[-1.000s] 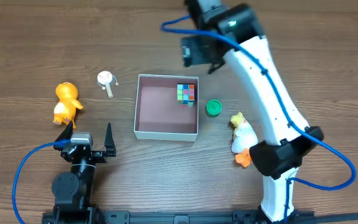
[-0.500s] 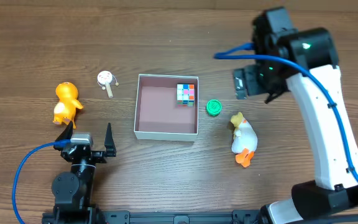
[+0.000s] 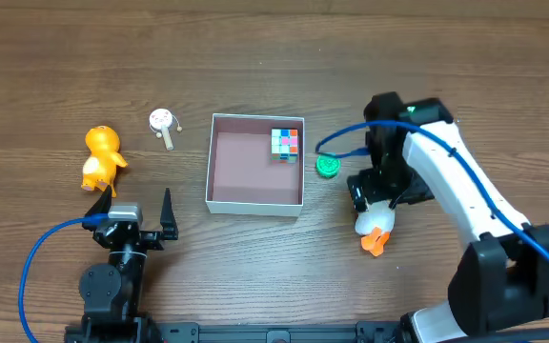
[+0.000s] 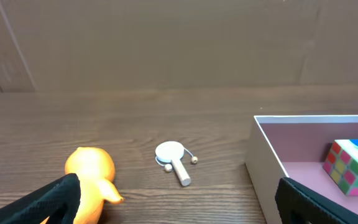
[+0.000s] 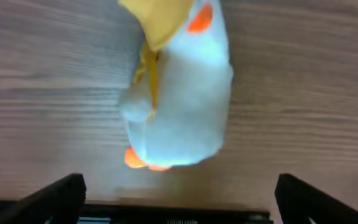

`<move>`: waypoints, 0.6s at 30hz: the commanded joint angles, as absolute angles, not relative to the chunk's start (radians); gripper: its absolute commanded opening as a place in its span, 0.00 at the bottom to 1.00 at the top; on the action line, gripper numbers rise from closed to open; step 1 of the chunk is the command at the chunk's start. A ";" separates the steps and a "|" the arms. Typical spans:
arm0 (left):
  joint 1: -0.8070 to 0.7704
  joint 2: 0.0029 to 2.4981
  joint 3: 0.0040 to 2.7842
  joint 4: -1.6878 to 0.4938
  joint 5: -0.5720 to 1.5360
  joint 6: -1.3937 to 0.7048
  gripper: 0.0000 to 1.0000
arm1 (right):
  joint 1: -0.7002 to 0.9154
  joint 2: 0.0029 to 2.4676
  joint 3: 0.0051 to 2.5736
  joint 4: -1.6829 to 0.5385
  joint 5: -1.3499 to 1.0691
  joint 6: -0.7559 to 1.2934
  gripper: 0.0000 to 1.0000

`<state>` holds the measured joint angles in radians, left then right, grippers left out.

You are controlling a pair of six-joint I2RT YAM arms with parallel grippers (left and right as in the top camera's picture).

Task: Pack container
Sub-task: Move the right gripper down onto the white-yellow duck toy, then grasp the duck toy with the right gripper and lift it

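Note:
The container (image 3: pixel 254 205), a shallow white box with a pink floor, sits mid-table and holds a colourful puzzle cube (image 3: pixel 286 143). In the left wrist view its white wall (image 4: pixel 263 162) and the cube (image 4: pixel 353 165) are at the right. A white duck toy (image 3: pixel 374 226) lies right of the box, and my right gripper (image 3: pixel 375 195) hangs open just above its head end. The right wrist view looks down on the duck (image 5: pixel 179 106) ahead of the wide-spread jaws of the right gripper (image 5: pixel 179 199). My left gripper (image 3: pixel 133 203) rests open near the front left, holding nothing.
An orange duck (image 3: pixel 101 157) lies at the left, close to the left gripper (image 4: pixel 179 202). A small white paddle toy (image 3: pixel 164 124) sits behind it. A green cap (image 3: pixel 327 166) lies between the box and the white duck.
My right arm has swung from behind the container to the right and come down over the white duck. The left arm has stayed still.

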<state>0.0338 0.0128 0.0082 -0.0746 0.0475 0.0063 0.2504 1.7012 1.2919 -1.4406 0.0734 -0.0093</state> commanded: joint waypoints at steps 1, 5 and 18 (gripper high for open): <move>0.040 0.004 0.005 -0.074 0.044 0.015 1.00 | 0.251 1.695 1.183 -1.351 0.065 -0.016 1.00; 0.040 0.004 0.005 -0.074 0.044 0.015 1.00 | 0.251 1.695 1.120 -1.194 0.027 -0.016 1.00; 0.040 0.004 0.005 -0.074 0.044 0.015 1.00 | 0.251 1.695 1.034 -1.129 0.006 -0.015 0.77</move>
